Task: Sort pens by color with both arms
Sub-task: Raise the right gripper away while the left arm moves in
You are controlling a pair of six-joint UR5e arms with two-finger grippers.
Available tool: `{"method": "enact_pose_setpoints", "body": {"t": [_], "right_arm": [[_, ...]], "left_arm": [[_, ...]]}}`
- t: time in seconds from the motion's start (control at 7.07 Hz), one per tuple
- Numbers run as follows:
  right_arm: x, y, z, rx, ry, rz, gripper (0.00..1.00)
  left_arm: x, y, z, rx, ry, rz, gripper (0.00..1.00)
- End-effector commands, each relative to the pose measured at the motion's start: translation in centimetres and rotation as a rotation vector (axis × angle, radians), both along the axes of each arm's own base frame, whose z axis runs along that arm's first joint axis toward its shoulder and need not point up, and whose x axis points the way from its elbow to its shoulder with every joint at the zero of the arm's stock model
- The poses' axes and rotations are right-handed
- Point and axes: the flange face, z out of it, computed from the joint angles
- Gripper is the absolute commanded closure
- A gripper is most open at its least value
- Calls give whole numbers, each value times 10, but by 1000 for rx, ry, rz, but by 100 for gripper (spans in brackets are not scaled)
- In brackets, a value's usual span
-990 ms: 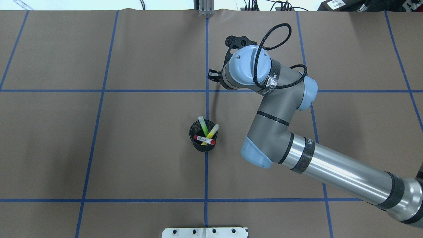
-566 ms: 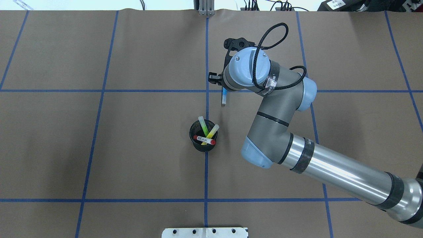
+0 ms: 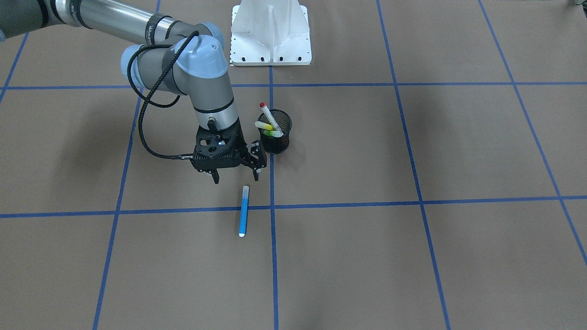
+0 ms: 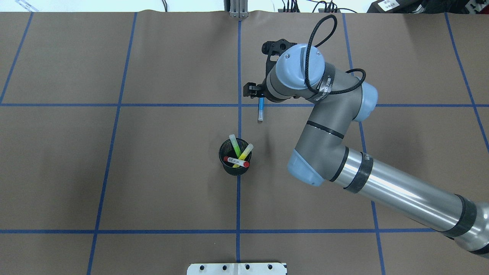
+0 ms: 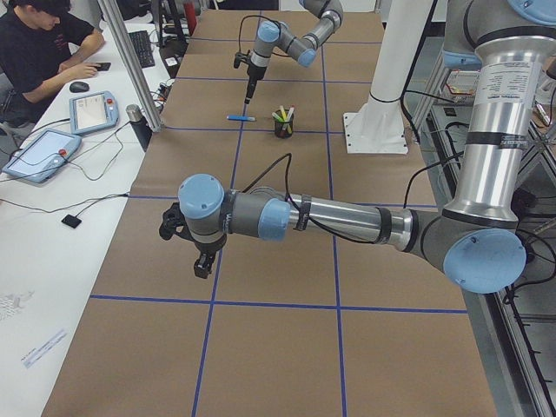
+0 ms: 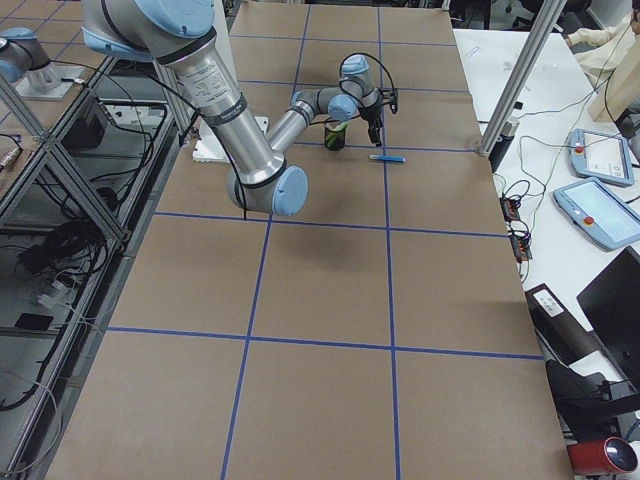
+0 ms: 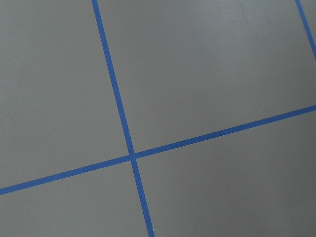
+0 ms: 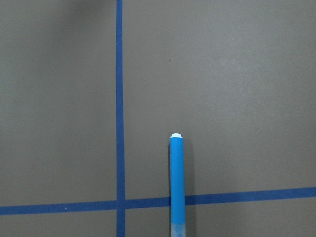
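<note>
A blue pen [image 3: 244, 211] lies flat on the brown paper, across a blue tape line [image 8: 247, 196]. My right gripper [image 3: 236, 178] hangs open just above its near end, holding nothing. The right wrist view looks straight down on the blue pen [image 8: 177, 182]. The green pen [image 4: 234, 146], the yellow pen [image 4: 245, 153] and the white pen with red cap [image 4: 236, 161] stand in the black mesh cup [image 4: 233, 168], next to the right wrist. My left gripper [image 5: 200, 259] shows only in the exterior left view, high over bare paper, and I cannot tell its state.
The white base pedestal [image 3: 270, 32] stands at the robot's side of the table. Blue tape lines [image 7: 129, 156] divide the brown paper into squares. A person [image 5: 39, 43] sits at a side desk with tablets [image 5: 91, 111], beyond an aluminium post [image 5: 130, 61].
The right wrist has shifted right and slightly away. The blue pen, held in its gripper a second ago, now lies in plain view on the paper. The cup's pens are unmoved.
</note>
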Motion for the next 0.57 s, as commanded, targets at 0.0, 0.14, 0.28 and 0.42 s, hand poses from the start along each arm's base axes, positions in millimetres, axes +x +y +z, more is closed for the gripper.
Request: {"method": "enact_pose_setpoints", "body": {"t": [0.0, 0.14, 0.28, 0.42], "right_arm": [[66, -22, 23, 65, -5, -175, 1], [99, -36, 48, 65, -6, -235, 1], [126, -46, 67, 107, 11, -291, 1], [152, -51, 93, 113, 27, -310, 1]], "left_arm": [[18, -22, -31, -32, 23, -31, 1], [36, -25, -51, -52, 35, -41, 1], [58, -27, -78, -89, 52, -66, 1], [82, -25, -105, -112, 77, -74, 1]]}}
